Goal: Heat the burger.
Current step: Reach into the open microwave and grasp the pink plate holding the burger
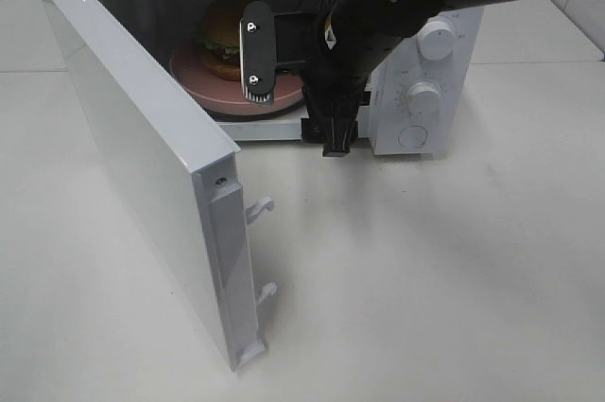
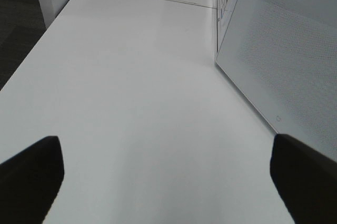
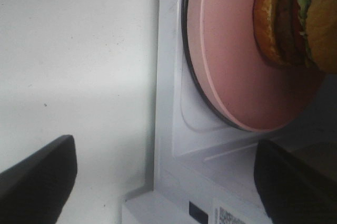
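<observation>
White table [image 1: 454,260] carries a white microwave [image 1: 425,90] whose door [image 1: 142,166] stands swung wide open. Just beyond the right tool [image 3: 163,182], whose fingers are spread wide and hold nothing, the burger [image 1: 224,38] sits on a pink plate [image 1: 194,76] inside the oven. Over bare table beside the door, the left tool [image 2: 166,176] is likewise spread wide and empty.

Golden-brown burger [image 1: 223,38], pink plate [image 1: 194,78], white microwave [image 1: 430,109], black tool [image 1: 293,90].
</observation>
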